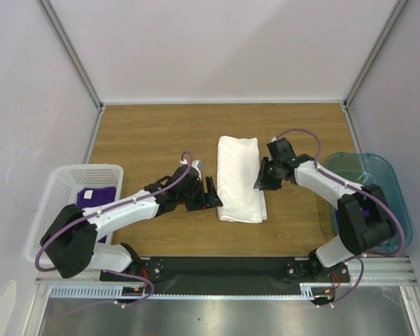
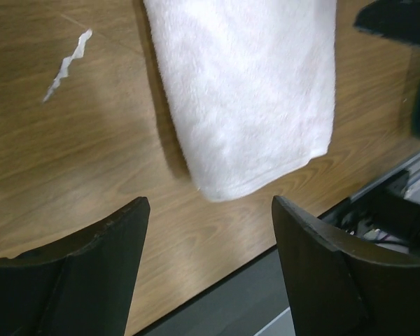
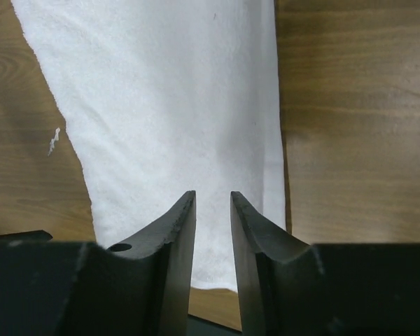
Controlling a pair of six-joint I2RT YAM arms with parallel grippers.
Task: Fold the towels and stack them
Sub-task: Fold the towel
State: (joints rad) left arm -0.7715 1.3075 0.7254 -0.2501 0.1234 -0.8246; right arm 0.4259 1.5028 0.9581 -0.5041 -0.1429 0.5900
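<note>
Both arms stretch inward, low over the table (image 1: 147,133). Left pincer (image 1: 211,193) gapes wide and empty, just left of the one folded white towel (image 1: 238,175) lying mid-table. Right pincer (image 1: 261,183) hangs over its right edge, narrowly parted, pinching nothing. One purple towel (image 1: 96,197) sits in the basket (image 1: 59,183).

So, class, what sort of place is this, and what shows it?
Probably a robotics lab test cell, not a home: plain white panels enclose a wooden table, a left arm and right arm are bolted at its near edge, and a folded white towel lies between them.
</note>
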